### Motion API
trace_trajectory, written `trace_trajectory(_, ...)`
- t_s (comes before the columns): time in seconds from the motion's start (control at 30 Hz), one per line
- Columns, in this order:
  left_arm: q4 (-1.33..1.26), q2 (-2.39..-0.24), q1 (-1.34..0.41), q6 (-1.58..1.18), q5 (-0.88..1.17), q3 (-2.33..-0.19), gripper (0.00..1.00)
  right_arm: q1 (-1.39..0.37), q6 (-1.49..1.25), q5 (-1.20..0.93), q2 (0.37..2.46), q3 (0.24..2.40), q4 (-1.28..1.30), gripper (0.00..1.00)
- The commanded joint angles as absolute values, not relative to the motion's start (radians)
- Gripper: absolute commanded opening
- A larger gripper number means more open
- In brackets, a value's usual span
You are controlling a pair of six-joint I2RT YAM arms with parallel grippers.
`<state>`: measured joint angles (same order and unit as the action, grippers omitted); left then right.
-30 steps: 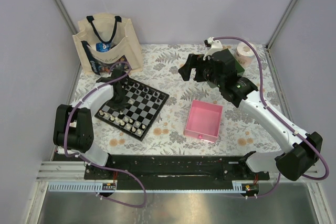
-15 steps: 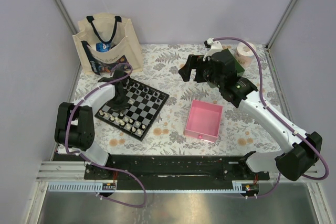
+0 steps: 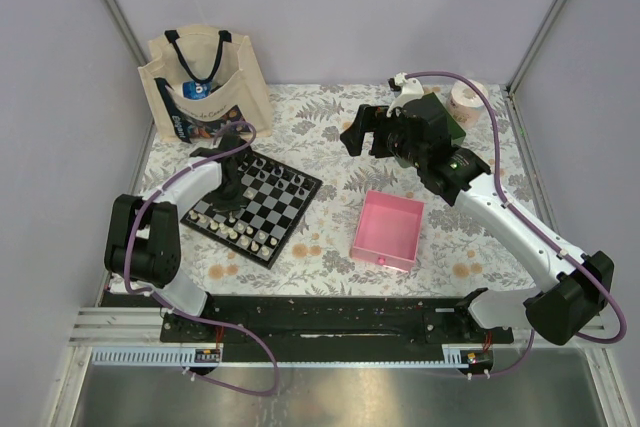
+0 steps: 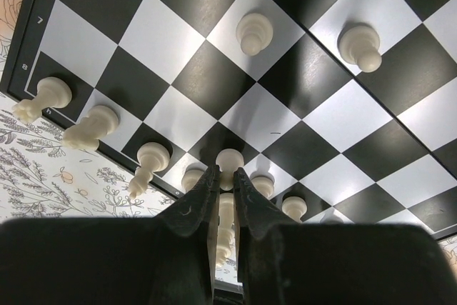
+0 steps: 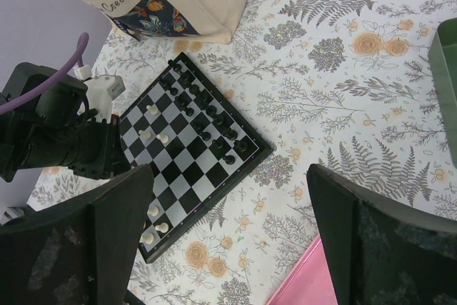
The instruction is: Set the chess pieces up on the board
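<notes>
- Change since a second back is tiny: your left gripper [image 4: 223,176] stays low over the board [image 3: 283,203]. The left arm [image 3: 187,188] has only nudged a touch. Your right gripper [image 3: 368,135] keeps its spot, and nothing on the table has shifted.
- Left fingers [image 4: 200,201] are pressed nearly together, pinching a cream piece [image 4: 229,159]. Its round base pokes out just past the tips.
- Right gripper is spread wide and holds nothing. It hangs high, with the board below it and off to its left.
- Board is flat and glossy, checked black and white with a thin black border. It lies directly under your left gripper on a floral tablecloth [image 3: 330,127].
- Pieces are small, smooth, turned shapes, and most cream ones have ball heads.
- Left wrist count is at least ten cream pieces: the pinched one, at least one more seen between the fingers, six in a row along the board edge either side of the tips, and two alone on squares ahead of the tips.
- Black pieces [image 5: 206,114] stand in two rows on the board edge farthest from your left gripper, too small to count surely.
- One pink tray [image 3: 383,258], square with low matte walls, sits below and on the near side of your right gripper.
- One green tray [image 5: 446,91] shows only an edge at the right of that gripper's view.
- One canvas tote bag [image 3: 205,87], cream with dark handles, stands beyond your left gripper.
</notes>
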<state>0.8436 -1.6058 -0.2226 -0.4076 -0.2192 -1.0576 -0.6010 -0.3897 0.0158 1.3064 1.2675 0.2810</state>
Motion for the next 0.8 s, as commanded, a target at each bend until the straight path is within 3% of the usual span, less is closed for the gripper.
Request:
trace_trajectory(0.0, 0.856, -1.612, -0.233, -0.399, -0.258, -1.054, 0.03, -0.592, -0.373, 0.032, 1.27, 1.266, 0.244, 0.99)
trace_trajectory(0.5, 0.862, -1.628, -0.233, -0.403, -0.267, -1.061, 0.06, -0.594, -0.371, 0.037, 1.269, 1.261, 0.244, 0.99)
trace_trajectory(0.77, 0.858, -1.62, -0.235, -0.406, -0.27, -1.065, 0.21, -0.594, -0.371, 0.037, 1.266, 1.258, 0.242, 0.99)
